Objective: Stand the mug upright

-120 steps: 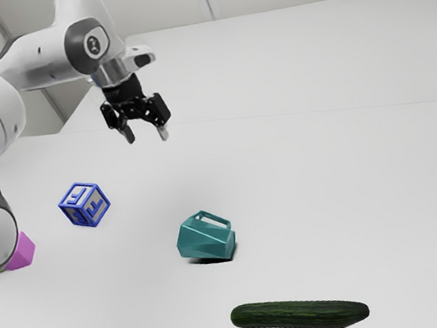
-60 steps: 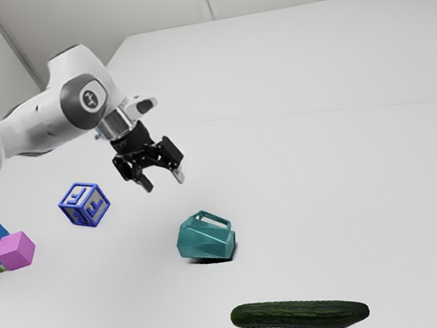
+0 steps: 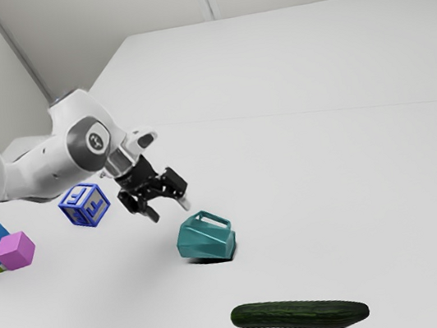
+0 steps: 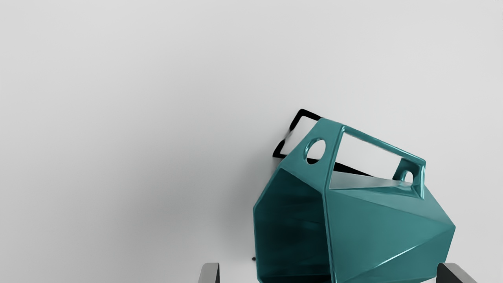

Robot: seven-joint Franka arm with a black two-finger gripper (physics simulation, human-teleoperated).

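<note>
The teal mug [image 3: 204, 242] lies on its side on the table [image 3: 332, 196]. Near it, toward the exterior view's left, the fingers [image 3: 184, 204] hang spread apart.

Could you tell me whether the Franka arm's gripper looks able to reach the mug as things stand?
Probably yes: the open gripper hovers just above the tipped mug, with nothing visible between them.

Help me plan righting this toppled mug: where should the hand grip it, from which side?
Probably the handle's long bar, from above, the open hand closing across it. The mug lies on its side with its handle raised, and that slim bar has a gap beneath.
</note>
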